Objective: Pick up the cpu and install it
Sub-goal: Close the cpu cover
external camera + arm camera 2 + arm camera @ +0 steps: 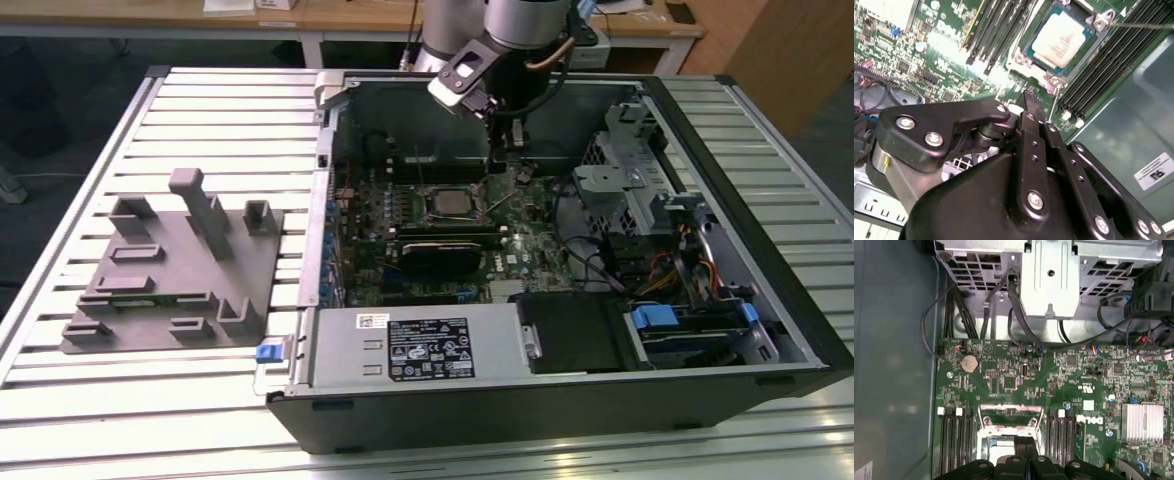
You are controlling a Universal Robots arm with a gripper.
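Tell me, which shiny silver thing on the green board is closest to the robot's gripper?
The cpu, the smooth pale square chip just ahead of the gripper. The ribbed heatsink and the round coin battery sit farther off.

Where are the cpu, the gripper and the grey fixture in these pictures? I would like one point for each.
cpu [1061, 40], second wrist view, middle of its pale metal top.
gripper [1025, 441], first wrist view, seam between its fingertips.
fixture [187, 265], exterior view, its flat grey base.
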